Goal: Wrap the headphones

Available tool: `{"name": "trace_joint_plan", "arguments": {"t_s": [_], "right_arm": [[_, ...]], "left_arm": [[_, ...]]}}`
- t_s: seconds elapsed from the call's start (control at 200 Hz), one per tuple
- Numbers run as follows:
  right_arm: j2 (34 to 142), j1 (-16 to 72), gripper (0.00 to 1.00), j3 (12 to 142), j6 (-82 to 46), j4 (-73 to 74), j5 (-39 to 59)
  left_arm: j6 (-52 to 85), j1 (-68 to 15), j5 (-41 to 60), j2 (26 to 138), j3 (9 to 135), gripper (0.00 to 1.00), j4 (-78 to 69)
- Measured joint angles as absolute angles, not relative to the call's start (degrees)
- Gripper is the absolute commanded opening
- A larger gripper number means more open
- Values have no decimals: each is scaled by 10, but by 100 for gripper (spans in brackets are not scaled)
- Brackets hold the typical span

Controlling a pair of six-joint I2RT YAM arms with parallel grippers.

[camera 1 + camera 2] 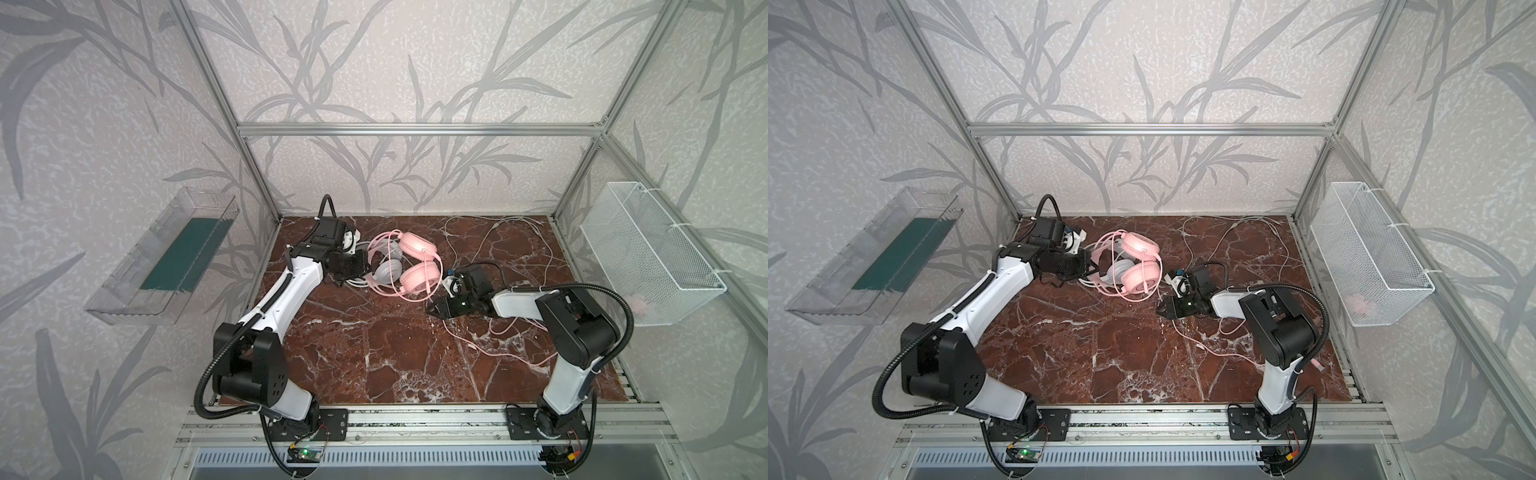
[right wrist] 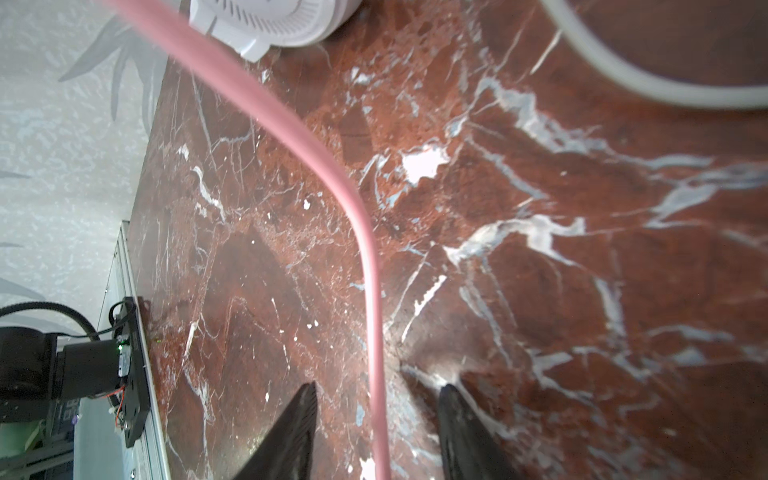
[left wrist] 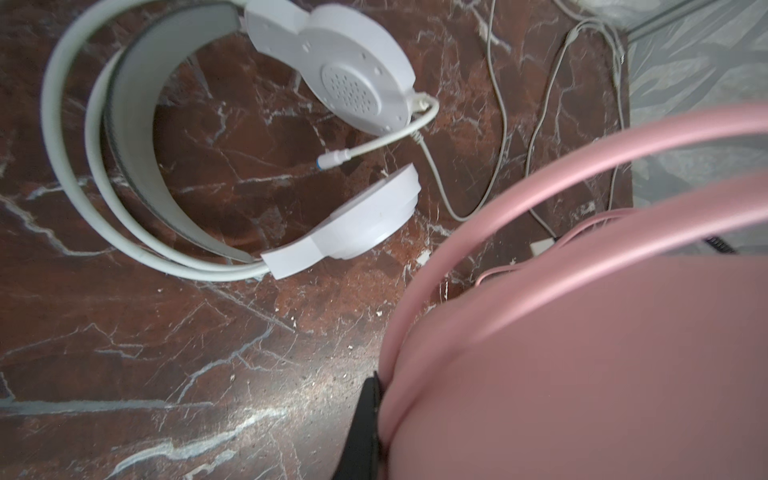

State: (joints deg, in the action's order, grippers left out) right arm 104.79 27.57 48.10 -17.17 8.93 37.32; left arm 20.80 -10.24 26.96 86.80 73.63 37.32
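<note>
The pink headphones (image 1: 417, 247) stand at the back middle of the marble table (image 1: 374, 353), over the white headphones (image 1: 387, 271). My left gripper (image 1: 365, 266) is shut on the pink headband. In the left wrist view one black finger (image 3: 363, 432) presses against the pink band (image 3: 540, 174); the other finger is hidden. The white headset (image 3: 353, 79) lies flat below. My right gripper (image 1: 430, 309) hangs low over the table, open. The thin pink cable (image 2: 328, 174) runs between its fingertips (image 2: 305, 407), touching neither.
Pink cable (image 1: 478, 345) trails past the right arm; white cable (image 1: 498, 226) loops at the back right. A clear plastic bin (image 1: 166, 266) hangs on the left wall and a white wire basket (image 1: 648, 253) on the right. Aluminium posts frame the table.
</note>
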Motion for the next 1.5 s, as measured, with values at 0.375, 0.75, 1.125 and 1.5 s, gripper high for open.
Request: {"name": "trace_joint_plan", "arguments": {"t_s": [0.375, 0.75, 1.125, 1.5], "right_arm": [[1030, 286, 22, 432, -182, 111, 393], [1009, 301, 0, 414, -176, 81, 389], [882, 388, 0, 411, -88, -50, 336], [772, 467, 0, 453, 74, -196, 315]], "left_arm": [[246, -88, 270, 861, 724, 0, 337], [297, -80, 242, 861, 711, 0, 309], [378, -78, 155, 862, 693, 0, 297], [390, -87, 71, 880, 693, 0, 318]]}}
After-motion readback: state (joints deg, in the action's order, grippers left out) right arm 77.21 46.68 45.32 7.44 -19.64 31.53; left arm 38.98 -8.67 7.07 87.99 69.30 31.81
